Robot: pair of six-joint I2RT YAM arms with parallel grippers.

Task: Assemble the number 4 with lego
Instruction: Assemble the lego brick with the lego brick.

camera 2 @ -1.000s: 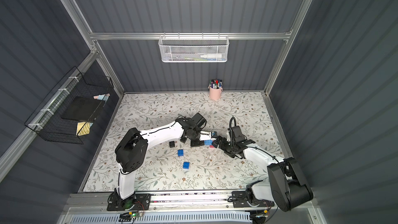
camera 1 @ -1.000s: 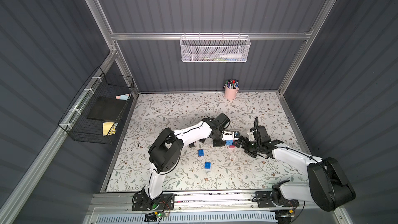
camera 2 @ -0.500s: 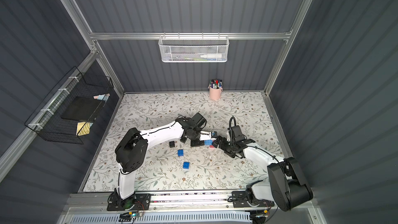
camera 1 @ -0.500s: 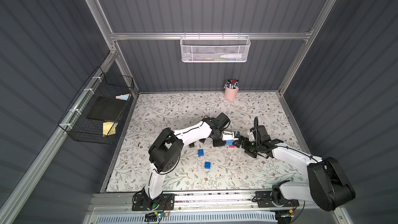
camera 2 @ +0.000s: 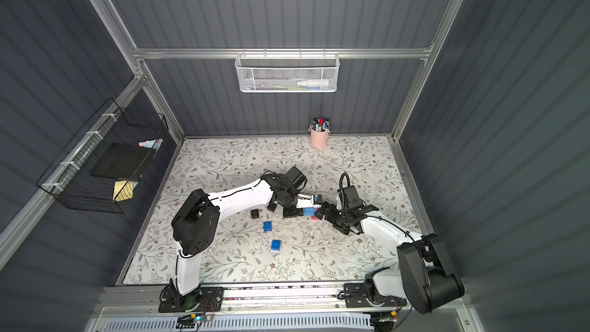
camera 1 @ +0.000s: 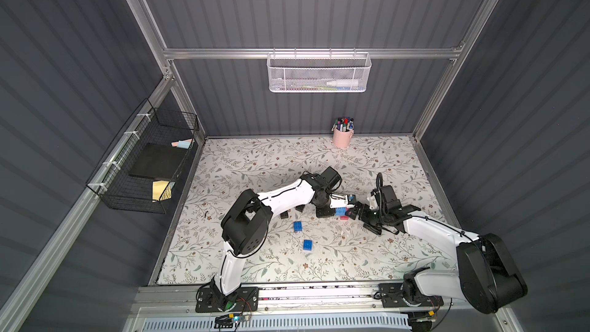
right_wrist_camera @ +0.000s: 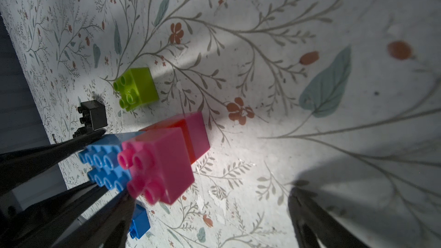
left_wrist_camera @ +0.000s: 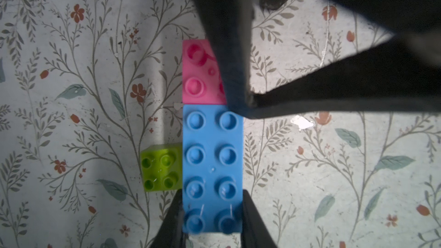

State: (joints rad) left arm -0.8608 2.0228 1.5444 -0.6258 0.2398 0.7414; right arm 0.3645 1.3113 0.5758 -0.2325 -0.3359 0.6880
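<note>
My left gripper (left_wrist_camera: 212,220) is shut on one end of the long light blue lego brick (left_wrist_camera: 212,153), low over the mat. A pink brick (left_wrist_camera: 200,72) sits flush against the blue brick's other end. A lime green brick (left_wrist_camera: 161,167) lies beside the blue one. In the right wrist view a red and pink piece (right_wrist_camera: 191,130) shows just behind the pink brick (right_wrist_camera: 160,163). My right gripper (right_wrist_camera: 210,223) stands wide open, one finger beside the pink brick, gripping nothing. In a top view both grippers meet at the blue brick (camera 1: 340,210).
Two dark blue bricks (camera 1: 298,226) (camera 1: 308,244) and two black bricks (camera 1: 284,214) (camera 1: 300,208) lie on the floral mat near the left arm. A pink cup of marker pens (camera 1: 342,134) stands at the back wall. A black wire basket (camera 1: 143,167) hangs at the left.
</note>
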